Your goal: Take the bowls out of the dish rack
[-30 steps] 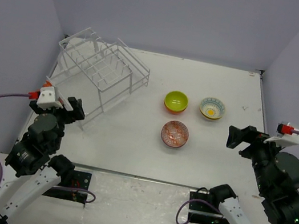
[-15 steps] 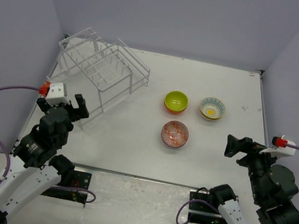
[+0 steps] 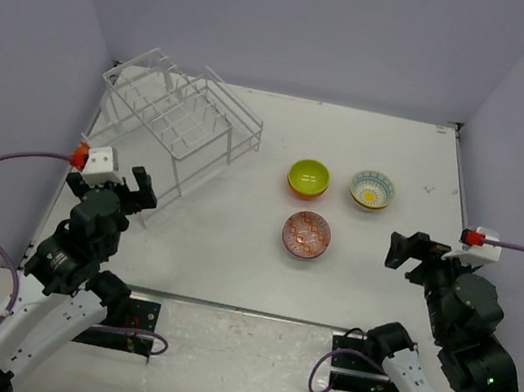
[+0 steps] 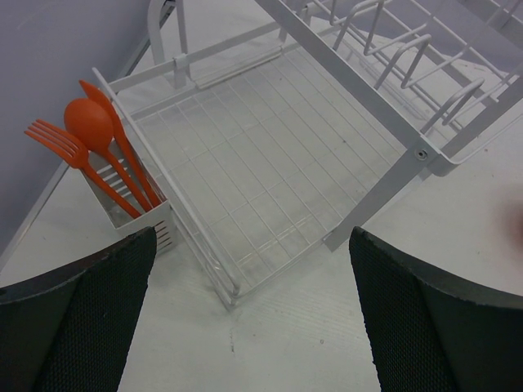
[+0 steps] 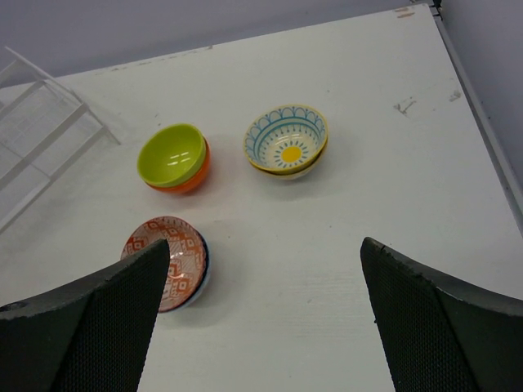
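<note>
The dish rack (image 3: pixel 182 119) stands at the far left, tilted, and holds no bowls; the left wrist view shows its bare wire floor (image 4: pixel 261 155). A lime-green bowl (image 3: pixel 309 175) sits nested in an orange-red one (image 5: pixel 198 175). The white teal-rimmed bowl (image 3: pixel 372 189) with a yellow centre is to its right. The red-patterned bowl (image 3: pixel 306 234) rests on another bowl nearer me. All show in the right wrist view: green (image 5: pixel 170 153), teal-rimmed (image 5: pixel 286 140), red-patterned (image 5: pixel 166 261). My left gripper (image 3: pixel 113 188) is open and empty at the rack's near corner. My right gripper (image 3: pixel 411 258) is open and empty, right of the bowls.
A white cutlery holder (image 4: pixel 139 214) with an orange spoon (image 4: pixel 88 120), fork and knife hangs on the rack's left side. Lilac walls close in the table on the left, right and back. The table's right edge (image 5: pixel 490 155) runs well to the right of the teal-rimmed bowl.
My right gripper has moved towards me and slightly left. My left wrist sank a little, then held still. Bowls and rack have not moved.
</note>
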Motion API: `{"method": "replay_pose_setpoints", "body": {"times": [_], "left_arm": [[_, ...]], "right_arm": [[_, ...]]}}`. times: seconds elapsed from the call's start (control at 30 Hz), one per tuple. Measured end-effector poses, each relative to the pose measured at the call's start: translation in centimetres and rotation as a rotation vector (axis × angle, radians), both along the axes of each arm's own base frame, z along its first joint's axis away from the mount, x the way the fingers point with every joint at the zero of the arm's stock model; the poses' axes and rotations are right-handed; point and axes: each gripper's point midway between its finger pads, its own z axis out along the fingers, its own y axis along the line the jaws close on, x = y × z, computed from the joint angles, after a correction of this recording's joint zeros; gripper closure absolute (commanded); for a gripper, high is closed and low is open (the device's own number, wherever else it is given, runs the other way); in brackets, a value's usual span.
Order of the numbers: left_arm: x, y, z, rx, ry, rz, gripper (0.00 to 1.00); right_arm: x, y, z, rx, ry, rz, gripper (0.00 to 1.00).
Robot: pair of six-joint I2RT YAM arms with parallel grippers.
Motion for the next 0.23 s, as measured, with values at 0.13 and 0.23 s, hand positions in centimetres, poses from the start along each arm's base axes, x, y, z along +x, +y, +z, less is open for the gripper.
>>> {"method": "replay_pose_setpoints", "body": {"times": [0.13,0.23], "left_arm": [[0.03,-0.12,0.03,-0.003,-0.001,-0.006,0.00],[0.04,-0.19,0.02,-0.004,-0.001,-0.010,0.00]], "right_arm": [[0.23,-0.01,-0.16,-0.001,-0.001,-0.006,0.01],[0.45,-0.13,-0.03,0.004,-0.011,-0.020,0.01]]}}
